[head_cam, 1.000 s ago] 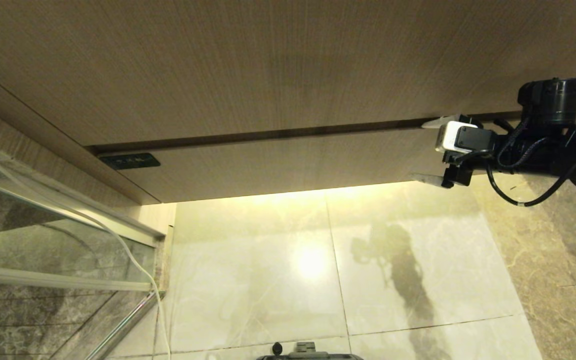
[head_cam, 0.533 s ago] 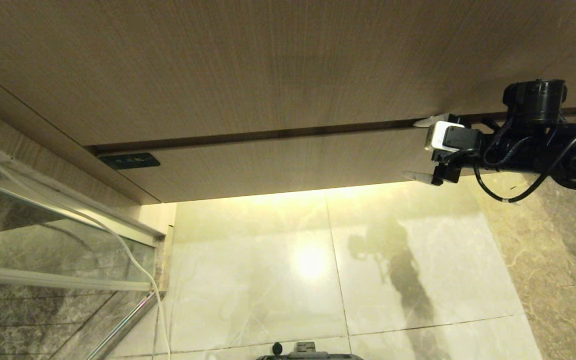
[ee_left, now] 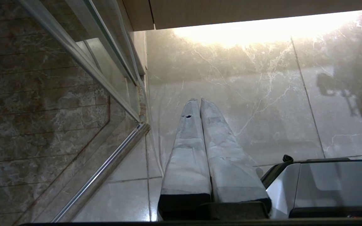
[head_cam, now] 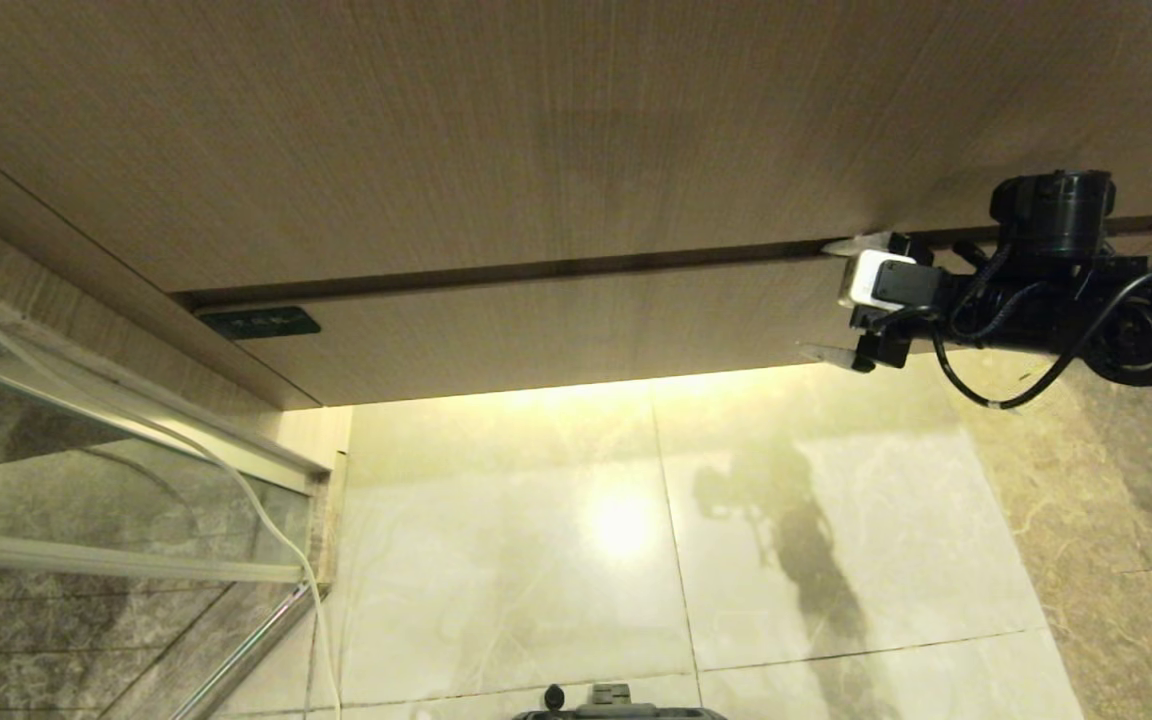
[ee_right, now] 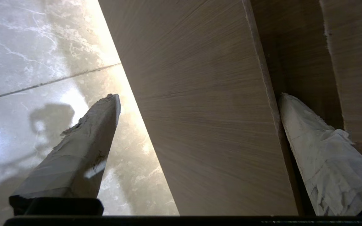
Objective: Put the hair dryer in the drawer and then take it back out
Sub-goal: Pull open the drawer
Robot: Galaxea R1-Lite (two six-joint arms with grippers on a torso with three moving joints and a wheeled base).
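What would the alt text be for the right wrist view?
The open right gripper straddles the flat wood-grain drawer front, one taped finger in the dark gap above it, the other over the glossy marble floor below. The drawer is closed.

Right hand (ee_right: 196, 97) spread wide, two taped pale fingers (ee_right: 83, 147) straddling drawer (ee_right: 206, 119) front. One finger over marble floor (ee_right: 27, 62), below drawer's lower edge; other finger in dark gap along drawer's top edge, beside taller wood panel (ee_right: 357, 62). Drawer front flat, wood-grained, closed. Hand's shadow on glossy floor tiles. Grout line crosses floor.
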